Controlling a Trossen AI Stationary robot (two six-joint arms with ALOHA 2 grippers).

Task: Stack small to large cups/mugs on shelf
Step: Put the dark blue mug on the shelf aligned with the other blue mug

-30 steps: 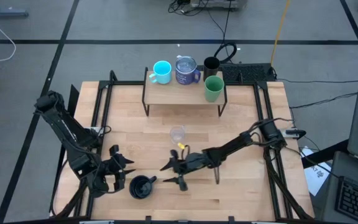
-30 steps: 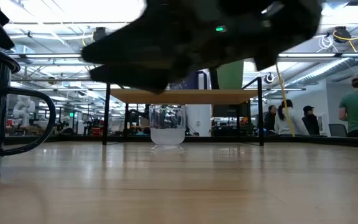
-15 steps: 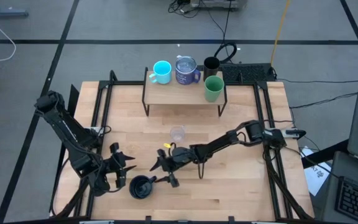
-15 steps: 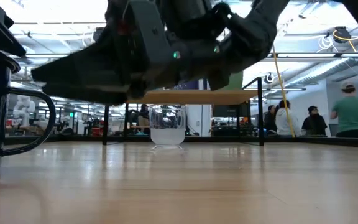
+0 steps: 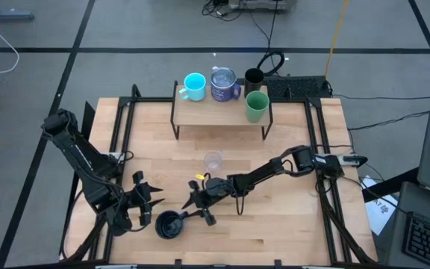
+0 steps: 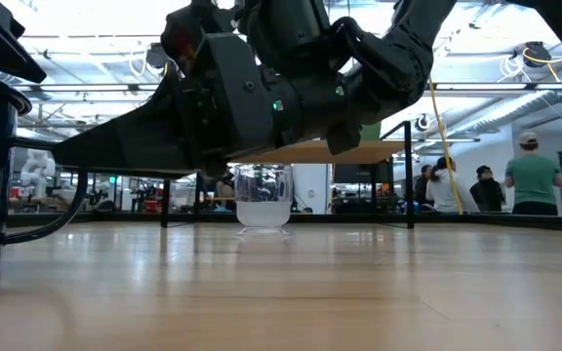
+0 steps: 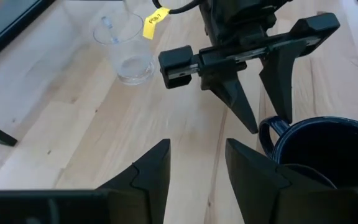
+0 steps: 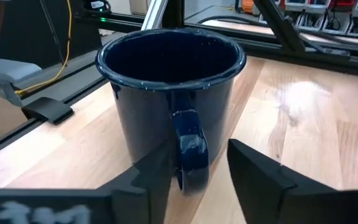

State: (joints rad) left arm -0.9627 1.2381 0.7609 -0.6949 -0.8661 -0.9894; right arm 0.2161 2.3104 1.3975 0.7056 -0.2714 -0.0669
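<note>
High view: we see the dark mug upright on the worktop near its front edge, left of centre, its handle turned toward the right gripper. In the right wrist view the handle sits between that gripper's two fingers, with the jaws spread and a gap on each side; we cannot say for sure whether either finger touches it. The left gripper is held above the worktop just to the left of the mug, its jaws also spread and holding nothing.

The clear glass stands alone on the worktop, between the shelf and the right arm, apart from both. In the low view it shows in front of the shelf's legs, with some clear liquid or a thick base at its bottom; which of the two, we cannot tell.

On the shelf we find the cyan mug at the left, the blue-purple mug just beside it, and the green cup at the right end. The black tumbler stands behind the green cup, at the shelf's back corner.

A yellow tag hangs on the right arm near its wrist. People stand in the room beyond the worktop.
</note>
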